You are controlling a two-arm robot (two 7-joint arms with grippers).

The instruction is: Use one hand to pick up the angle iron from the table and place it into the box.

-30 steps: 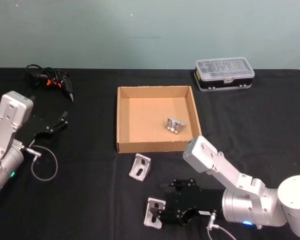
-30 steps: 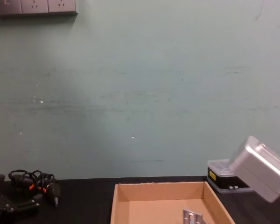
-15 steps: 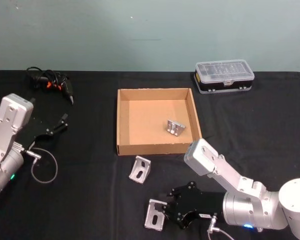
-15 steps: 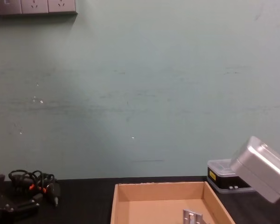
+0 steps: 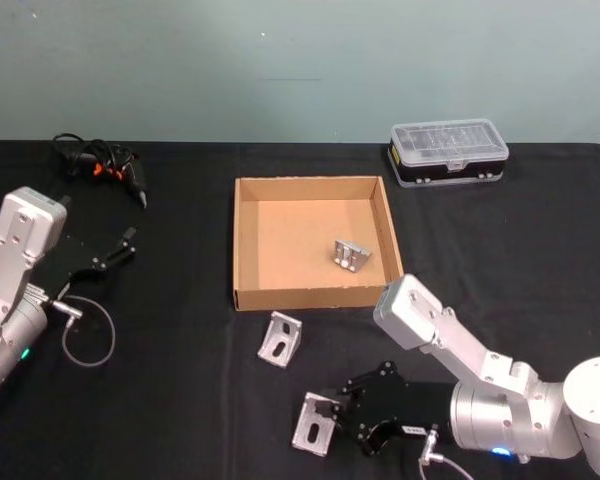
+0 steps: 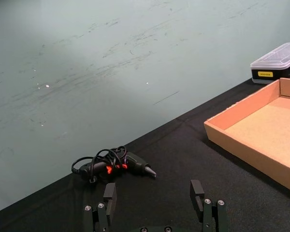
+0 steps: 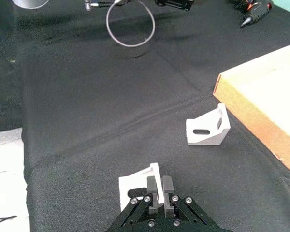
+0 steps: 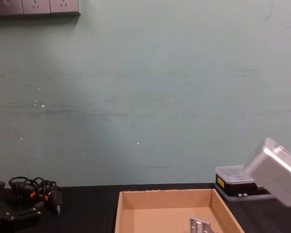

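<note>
My right gripper (image 5: 338, 421) is low over the black table (image 5: 180, 400) at the front, shut on the upright flange of a silver angle iron (image 5: 315, 424). In the right wrist view its fingers (image 7: 153, 185) pinch that angle iron (image 7: 135, 186). A second angle iron (image 5: 281, 339) lies just before the tan box (image 5: 242, 240); a third (image 5: 351, 254) lies inside it. The same loose angle iron (image 7: 209, 129) shows beside the box (image 7: 261, 92). My left gripper (image 5: 120, 245) is parked open at the left, its fingers (image 6: 108, 195) spread.
A clear-lidded black case (image 5: 449, 149) stands at the back right. A black tool with an orange mark and coiled cable (image 5: 102, 162) lies at the back left. A wire loop (image 5: 88, 340) hangs from my left arm.
My right arm has shifted slightly right and up. The angle iron in its gripper now sits tilted, a little off the table. The left arm has barely moved.
</note>
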